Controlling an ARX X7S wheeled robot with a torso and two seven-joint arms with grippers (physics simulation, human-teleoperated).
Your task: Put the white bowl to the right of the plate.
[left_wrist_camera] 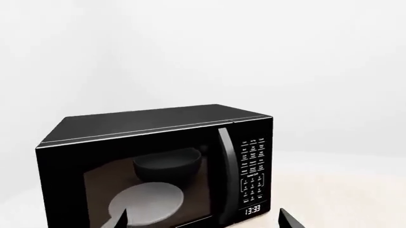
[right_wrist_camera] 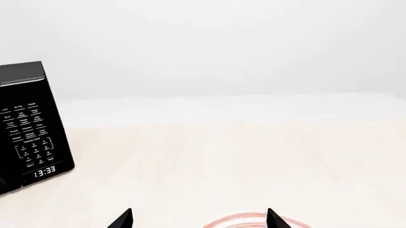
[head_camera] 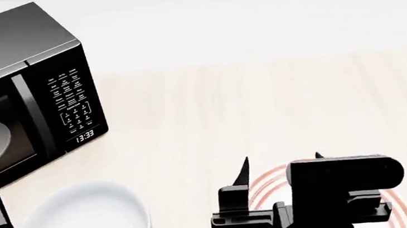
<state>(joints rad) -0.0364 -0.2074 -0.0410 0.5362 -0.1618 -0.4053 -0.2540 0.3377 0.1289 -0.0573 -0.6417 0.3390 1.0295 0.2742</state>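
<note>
One white bowl [head_camera: 86, 220] — empty, left of plate [head_camera: 267, 189].

Black microwave [head_camera: 26, 92] (door shut) on pale table [head_camera: 263, 114].

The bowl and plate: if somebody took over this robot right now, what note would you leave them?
Left gripper: open, empty, beside the bowl.
Right gripper: open, empty, over the plate.
Bowl sits on the table, left of the plate, in front of the microwave.
Done: nothing yet.
Left: grasp the bowl and set it down on the plate's right side.
</note>
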